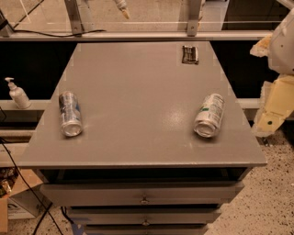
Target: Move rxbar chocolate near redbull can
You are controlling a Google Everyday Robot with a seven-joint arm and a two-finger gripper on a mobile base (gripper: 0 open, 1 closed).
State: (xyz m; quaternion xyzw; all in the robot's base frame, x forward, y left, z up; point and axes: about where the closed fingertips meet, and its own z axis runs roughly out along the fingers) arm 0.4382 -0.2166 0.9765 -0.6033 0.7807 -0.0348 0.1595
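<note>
The rxbar chocolate (189, 54), a small dark wrapped bar, lies flat at the far right of the grey table top (138, 92). The redbull can (70, 114), silver with blue patches, lies on its side near the left edge with its shiny end toward the front. The two are far apart, across the table from each other. My pale gripper shows at the right edge of the view, just beyond the table's right side and away from both things. Cream-white arm links (275, 92) stand at the right edge.
A silver-white can with green print (210, 114) lies on its side at the front right. The table has drawers (144, 195) below its front edge. A pump bottle (17, 94) stands on a shelf to the left. A cardboard box (14, 202) and cables lie on the floor at left.
</note>
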